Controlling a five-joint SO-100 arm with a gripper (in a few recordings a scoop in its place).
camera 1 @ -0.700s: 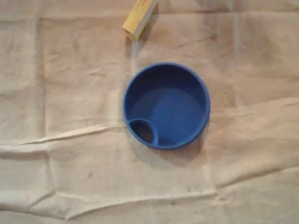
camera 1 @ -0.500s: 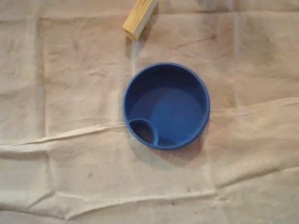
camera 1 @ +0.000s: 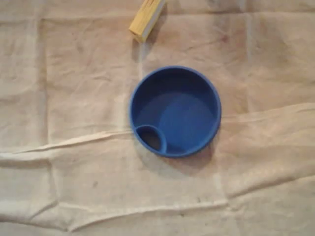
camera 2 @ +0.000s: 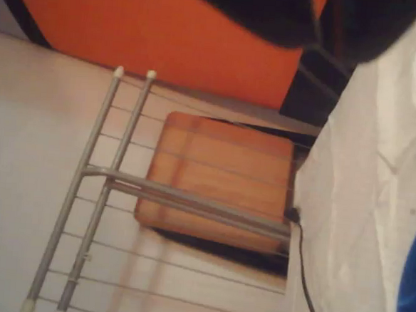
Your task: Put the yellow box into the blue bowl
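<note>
In the overhead view the blue bowl [camera 1: 174, 111] sits on the cloth near the middle, with nothing inside it and a small oval pocket at its lower-left rim. The yellow box [camera 1: 146, 18] lies tilted on the cloth above the bowl, apart from it and partly cut off by the top edge. In the wrist view a sliver of the blue bowl [camera 2: 414, 285] shows at the bottom right corner.
A wrinkled beige cloth [camera 1: 74, 147] covers the table, with raised folds across the lower half. Beyond the table edge the wrist view shows a metal wire rack [camera 2: 113, 185], a wooden stool [camera 2: 221, 175], a black cable [camera 2: 303, 277] and an orange panel [camera 2: 167, 32].
</note>
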